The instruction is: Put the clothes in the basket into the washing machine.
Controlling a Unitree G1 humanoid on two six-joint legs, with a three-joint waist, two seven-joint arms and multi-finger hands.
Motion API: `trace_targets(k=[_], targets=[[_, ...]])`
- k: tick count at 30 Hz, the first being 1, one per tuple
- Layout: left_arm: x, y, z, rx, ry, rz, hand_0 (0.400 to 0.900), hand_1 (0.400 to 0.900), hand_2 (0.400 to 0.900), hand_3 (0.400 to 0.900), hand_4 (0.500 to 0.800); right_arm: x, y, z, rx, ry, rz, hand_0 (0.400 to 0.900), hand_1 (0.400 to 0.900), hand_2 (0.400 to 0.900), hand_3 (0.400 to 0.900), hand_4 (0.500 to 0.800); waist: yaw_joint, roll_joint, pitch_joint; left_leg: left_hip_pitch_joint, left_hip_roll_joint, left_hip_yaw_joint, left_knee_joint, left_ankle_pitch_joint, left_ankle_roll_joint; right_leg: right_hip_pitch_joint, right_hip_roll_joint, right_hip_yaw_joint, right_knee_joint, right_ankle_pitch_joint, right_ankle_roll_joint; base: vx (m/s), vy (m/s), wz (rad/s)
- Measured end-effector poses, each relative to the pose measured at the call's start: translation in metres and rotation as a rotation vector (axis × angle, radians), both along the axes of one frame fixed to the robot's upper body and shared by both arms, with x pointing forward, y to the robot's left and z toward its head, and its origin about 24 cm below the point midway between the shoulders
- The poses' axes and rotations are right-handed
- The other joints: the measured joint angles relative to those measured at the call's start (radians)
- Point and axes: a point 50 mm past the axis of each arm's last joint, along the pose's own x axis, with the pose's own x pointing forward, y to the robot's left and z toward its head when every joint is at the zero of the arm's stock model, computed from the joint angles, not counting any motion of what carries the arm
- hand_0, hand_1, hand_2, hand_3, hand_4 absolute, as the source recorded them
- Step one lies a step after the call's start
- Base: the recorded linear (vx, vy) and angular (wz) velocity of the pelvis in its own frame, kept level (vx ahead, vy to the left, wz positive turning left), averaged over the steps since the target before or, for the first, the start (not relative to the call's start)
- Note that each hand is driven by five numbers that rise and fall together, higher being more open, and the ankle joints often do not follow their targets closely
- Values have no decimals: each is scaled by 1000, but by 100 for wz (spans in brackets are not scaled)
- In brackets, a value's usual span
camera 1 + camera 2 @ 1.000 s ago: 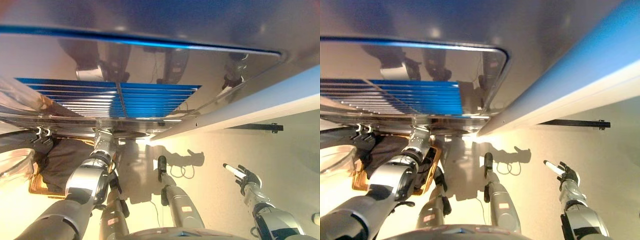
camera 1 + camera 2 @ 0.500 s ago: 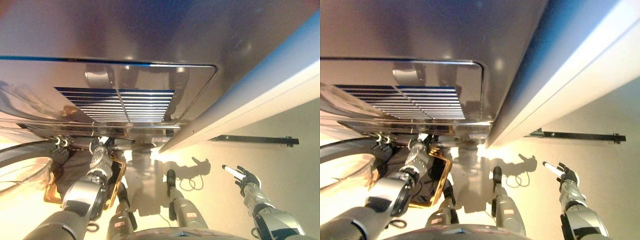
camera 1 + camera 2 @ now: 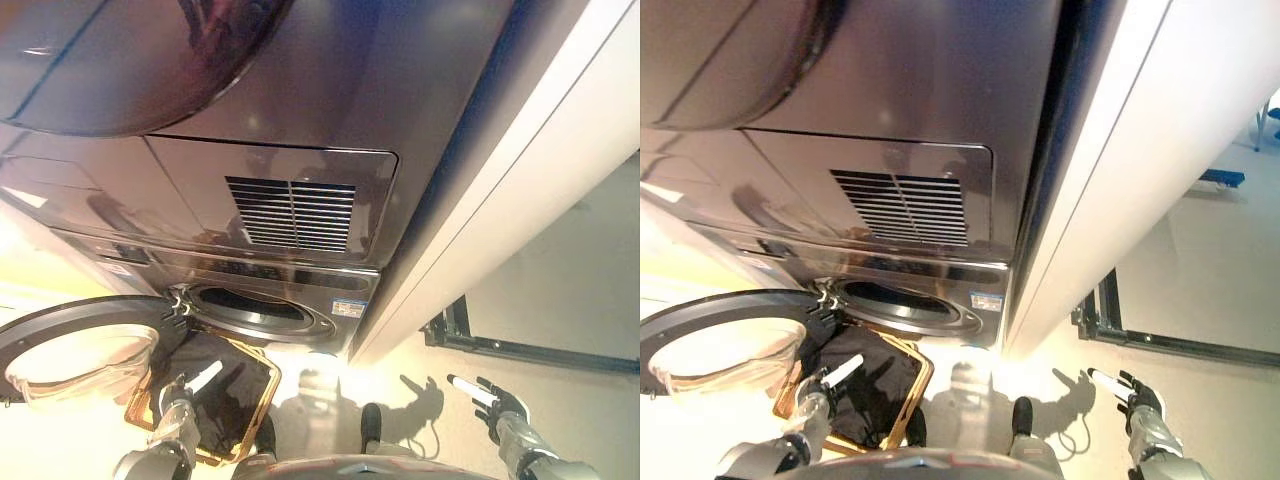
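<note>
The dark washing machine (image 3: 300, 130) fills the upper view. Its round drum opening (image 3: 255, 308) stands open low down, with the glass door (image 3: 80, 350) swung out to the left. Below the opening sits a tan woven basket (image 3: 268, 385) holding dark clothes (image 3: 228, 378). My left hand (image 3: 183, 393) hovers over the basket's left side with fingers straight and holds nothing. My right hand (image 3: 492, 400) is open and empty over the floor at the lower right, far from the basket.
A white panel (image 3: 520, 200) runs along the machine's right side. A black frame (image 3: 520, 345) lies on the pale floor at the right. A vent grille (image 3: 290, 212) is on the machine's front above the opening.
The camera has swung, so more of the machine front now shows. My left hand has drawn back from under the machine's front to above the basket. The right hand stays where it was.
</note>
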Motion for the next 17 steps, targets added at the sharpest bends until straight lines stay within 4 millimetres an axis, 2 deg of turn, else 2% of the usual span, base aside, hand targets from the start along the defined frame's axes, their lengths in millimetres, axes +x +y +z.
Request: trace_targets(k=[2, 7, 10, 17], targets=[[-16, 0, -5, 0, 50, -21, 900, 900, 900, 900, 800, -16, 5, -7, 24, 36, -4, 900, 900, 900, 900, 800, 3, 1, -34, 12, 0, -6, 0, -9, -8, 17, -2, -13, 0, -11, -3, 36, 28, 15], [-42, -5, -14, -18, 129, -89, 900, 900, 900, 900, 800, -36, 11, -13, 61, 75, 2, 900, 900, 900, 900, 800, 8, 11, -54, 52, -5, -10, -3, -12, -5, 66, -9, -25, 0, -17, 3, 23, 27, 14], [-52, -10, -17, -28, 170, -152, 900, 900, 900, 900, 800, -51, 16, -18, 77, 111, 3, 900, 900, 900, 900, 800, 9, 14, -61, 68, -3, -22, -4, -14, -8, 96, -10, -45, 0, -27, 1, 20, 24, 11], [-68, -23, -24, -68, 234, -210, 900, 900, 900, 900, 800, -71, 22, -22, 87, 171, 22, 900, 900, 900, 900, 800, 9, 27, -73, 85, -6, -25, -4, -15, -7, 119, -15, -56, 0, -31, 7, 4, 17, 7]])
